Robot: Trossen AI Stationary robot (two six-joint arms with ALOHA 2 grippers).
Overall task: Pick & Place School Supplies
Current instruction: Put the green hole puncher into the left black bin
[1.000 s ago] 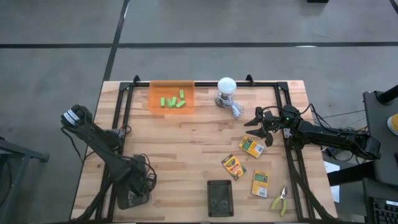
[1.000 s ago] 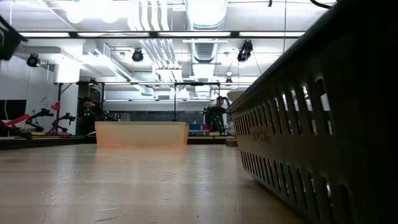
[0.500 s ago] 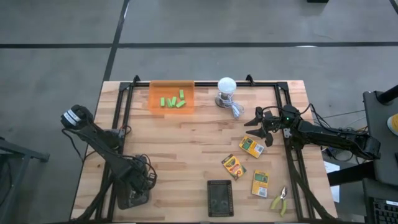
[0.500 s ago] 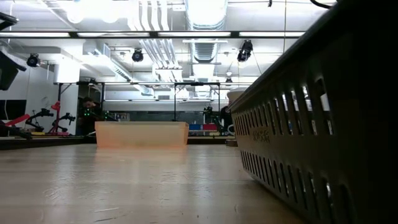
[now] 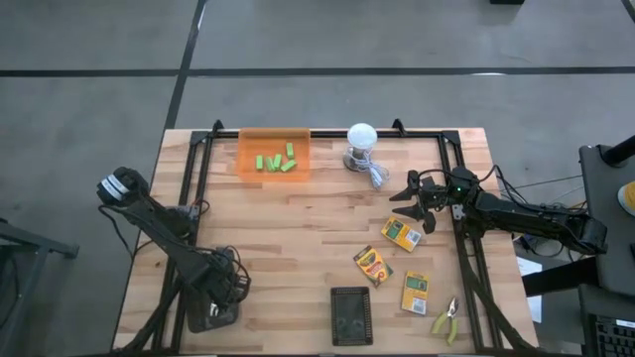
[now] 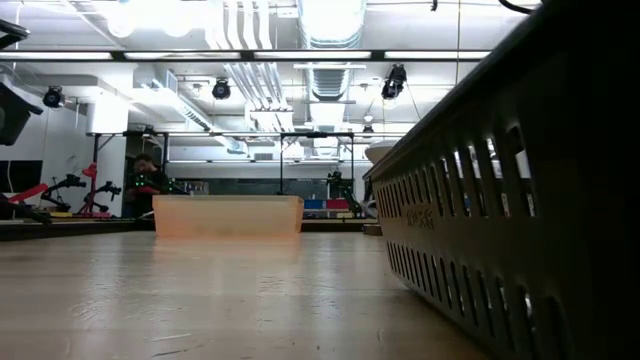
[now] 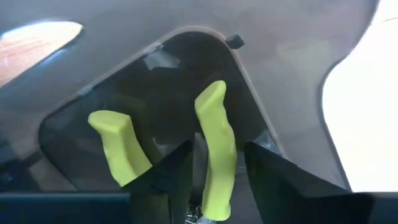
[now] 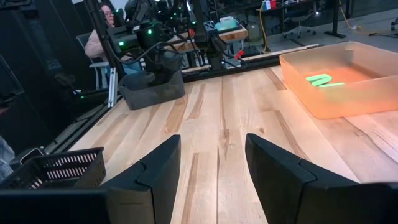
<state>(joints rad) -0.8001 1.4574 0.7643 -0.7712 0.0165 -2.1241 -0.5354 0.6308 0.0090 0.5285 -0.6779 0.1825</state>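
Worktop (image 5: 298,218): light wood with a black frame rail around it, arms at either side.

Left arm is folded at the near-left corner, nose down in a dark bin (image 8: 152,90). Left end effector (image 7: 219,149): fingers parted to a middling gap. One yellow-green handle of a plier tool (image 7: 217,124) stands between them with a sliver of clearance on each side, so it looks unclamped. The tool's other handle sits off to one side, also inside the bin.

Right arm reaches in from the right edge. Right end effector (image 8: 211,143): fingers part open with nothing between them, hovering just beside the nearest crayon box (image 5: 402,234).

Orange tray (image 5: 246,159) sits at the far edge, left of centre, with the green blocks (image 5: 276,161) clustered inside it. A white bulb (image 5: 361,136) with a cable is just right of the tray.

Black mesh basket (image 5: 349,315) sits at the near edge, centre.

Two more crayon boxes lie flat on the wood: one (image 5: 373,265) near the basket, one (image 5: 415,293) nearer the right rail.

Second plier tool (image 5: 445,321) lies on the near-right corner, beside the last box.
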